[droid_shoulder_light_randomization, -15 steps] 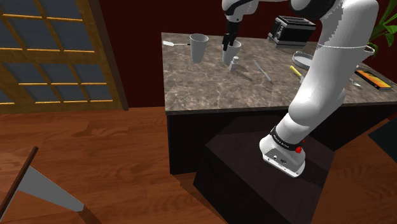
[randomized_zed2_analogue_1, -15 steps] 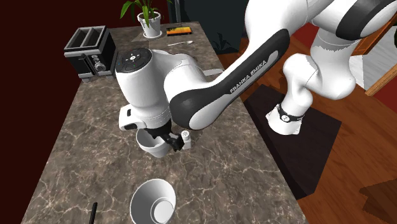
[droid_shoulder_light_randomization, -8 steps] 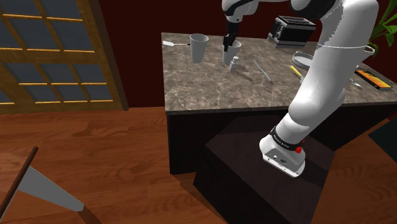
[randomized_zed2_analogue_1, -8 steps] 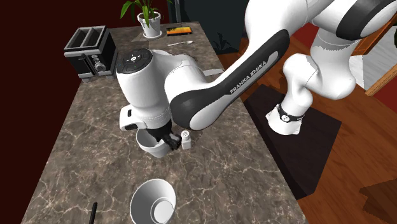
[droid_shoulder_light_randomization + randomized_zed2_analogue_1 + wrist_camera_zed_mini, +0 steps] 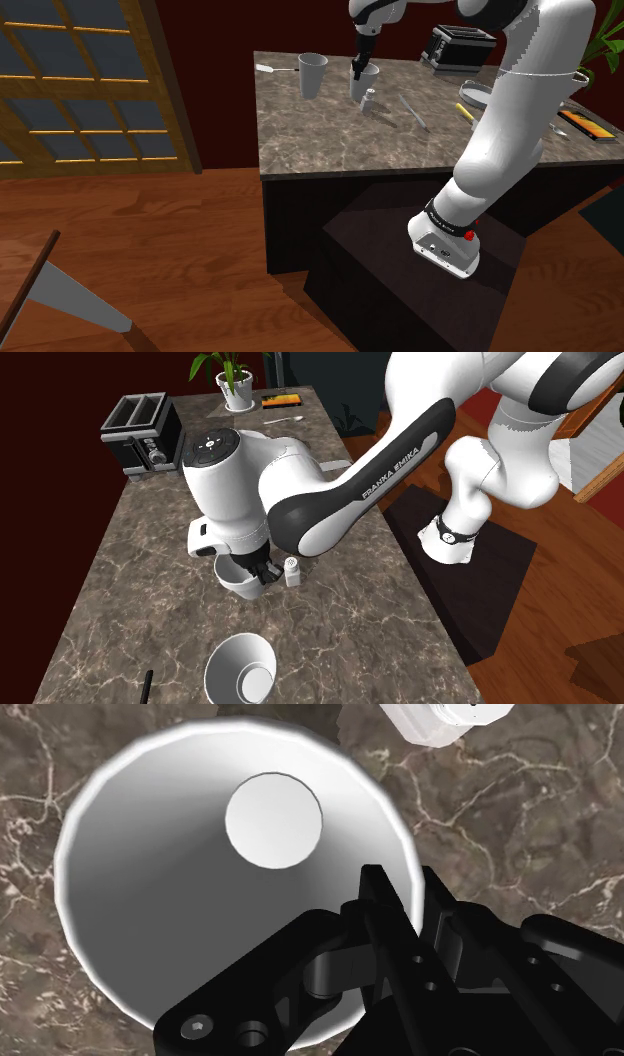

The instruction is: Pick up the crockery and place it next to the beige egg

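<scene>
The fingers (image 5: pixel 378 914) pinch the wall of the white cup (image 5: pixel 180 904), one inside and one outside, probably so it lifts off the worktop (image 5: pixel 530 824) without slipping.

I count two white cups: the first cup (image 5: pixel 200 854), and the second cup (image 5: pixel 240 667) at its six o'clock in the second exterior view. One small white shaker (image 5: pixel 292 570) stands at the first cup's three o'clock. One black toaster (image 5: pixel 143 427), one potted plant (image 5: pixel 237 382), one spoon (image 5: pixel 283 420).

Marble counter (image 5: pixel 330 140), wooden floor (image 5: pixel 180 250), latticed window (image 5: pixel 90 90)
</scene>
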`<state>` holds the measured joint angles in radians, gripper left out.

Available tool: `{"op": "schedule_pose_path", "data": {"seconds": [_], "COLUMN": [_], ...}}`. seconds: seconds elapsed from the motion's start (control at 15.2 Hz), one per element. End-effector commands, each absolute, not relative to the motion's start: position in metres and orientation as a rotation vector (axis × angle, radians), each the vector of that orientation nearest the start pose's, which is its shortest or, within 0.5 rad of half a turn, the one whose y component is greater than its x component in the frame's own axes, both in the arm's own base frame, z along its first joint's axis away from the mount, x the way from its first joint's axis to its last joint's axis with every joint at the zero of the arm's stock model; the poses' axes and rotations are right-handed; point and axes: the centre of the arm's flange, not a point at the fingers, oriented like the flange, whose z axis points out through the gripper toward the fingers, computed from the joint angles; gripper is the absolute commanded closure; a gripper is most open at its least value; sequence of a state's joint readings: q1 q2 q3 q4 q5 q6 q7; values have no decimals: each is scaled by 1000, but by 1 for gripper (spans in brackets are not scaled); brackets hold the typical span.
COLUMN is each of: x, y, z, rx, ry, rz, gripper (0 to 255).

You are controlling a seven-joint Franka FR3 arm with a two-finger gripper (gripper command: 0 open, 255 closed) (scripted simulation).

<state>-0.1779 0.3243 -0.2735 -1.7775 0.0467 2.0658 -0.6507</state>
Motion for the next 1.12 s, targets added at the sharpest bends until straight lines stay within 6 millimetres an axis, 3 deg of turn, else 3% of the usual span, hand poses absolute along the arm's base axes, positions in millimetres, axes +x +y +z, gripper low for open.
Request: {"op": "schedule_pose_path", "data": {"seconds": [0.0,1.06], "x": [578,578], "y": [-264,-264], "z": [379,463], "rx": [-3153,-3153], "ry": [-298,-298], "rz": [71,71], "gripper": [255,255]}}
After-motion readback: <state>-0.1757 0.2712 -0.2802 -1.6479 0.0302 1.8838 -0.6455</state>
